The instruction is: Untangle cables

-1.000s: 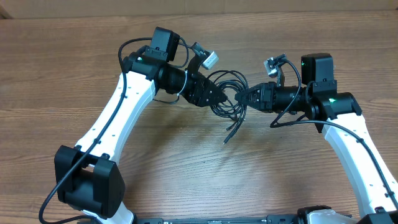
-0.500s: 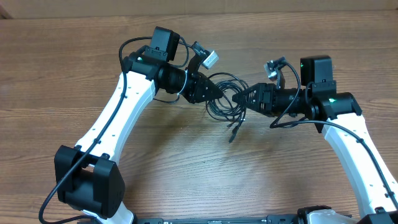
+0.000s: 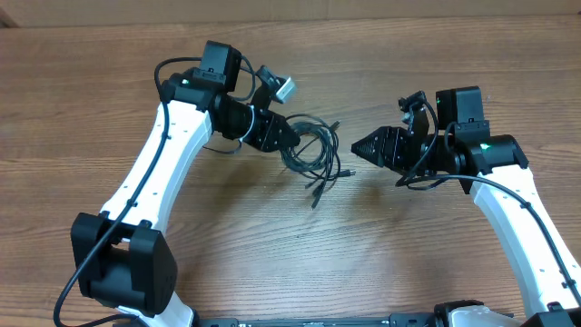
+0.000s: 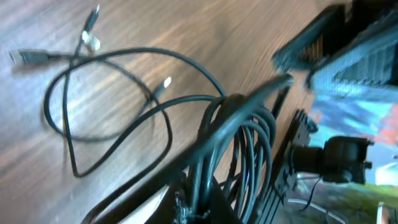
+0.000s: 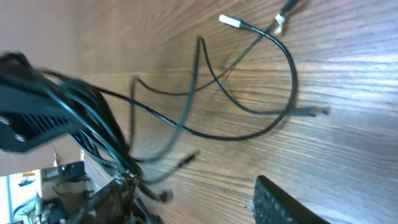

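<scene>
The cables [image 3: 313, 154] are a bunch of thin black cords held above the wooden table between the two arms. My left gripper [image 3: 283, 138] is shut on the bunch's left side. In the left wrist view several strands [image 4: 249, 130] run together into my left gripper [image 4: 205, 199], while loose loops [image 4: 118, 93] with metal plug tips hang above the wood. My right gripper [image 3: 359, 148] stands open to the right of the bunch, apart from it. In the right wrist view one of its fingers [image 5: 286, 202] shows over bare wood, with cable loops [image 5: 273, 118] hanging beyond it.
The wooden table [image 3: 272, 254] stretches toward the front below the cables. Its back edge [image 3: 363, 18] runs along the top of the overhead view. A plug end [image 3: 316, 195] of the bunch points toward the table's front.
My left gripper has shut on the cable bunch and dragged it left. My right gripper has opened, let go of the cables and drawn back to the right.
</scene>
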